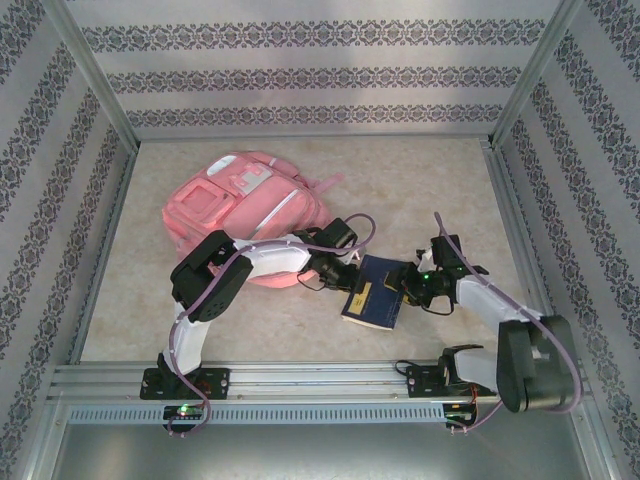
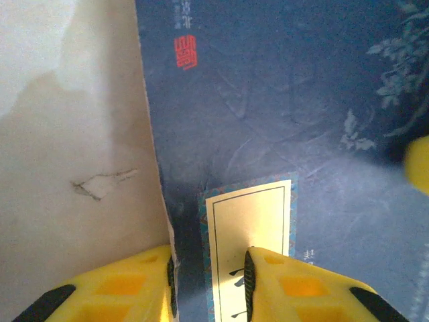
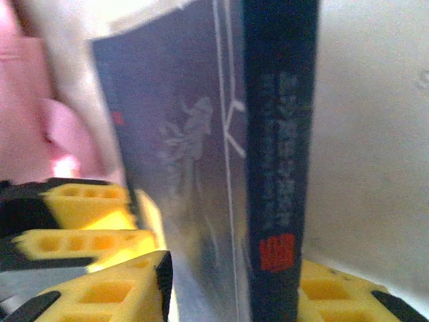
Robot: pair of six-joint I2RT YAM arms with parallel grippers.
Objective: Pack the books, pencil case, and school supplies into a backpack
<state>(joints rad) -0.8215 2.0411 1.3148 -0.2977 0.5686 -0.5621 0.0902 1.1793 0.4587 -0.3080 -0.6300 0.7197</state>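
Nearest the overhead camera, both arms reach inward to the navy book (image 1: 372, 292) on the tabletop (image 1: 450, 180). Its long axis runs about 1-to-7 o'clock, with the left fingers (image 1: 343, 272) at its 9 o'clock side and the right fingers (image 1: 408, 283) at 3. The backpack (image 1: 245, 200) lies toward 10 o'clock, nearer the left arm, and its opening is hidden.

From the left wrist, the fingers are parted, straddling the cover's 9 o'clock edge by the yellow label (image 2: 248, 228).

From the right wrist, the fingers are closing around the blurred spine (image 3: 278, 154).
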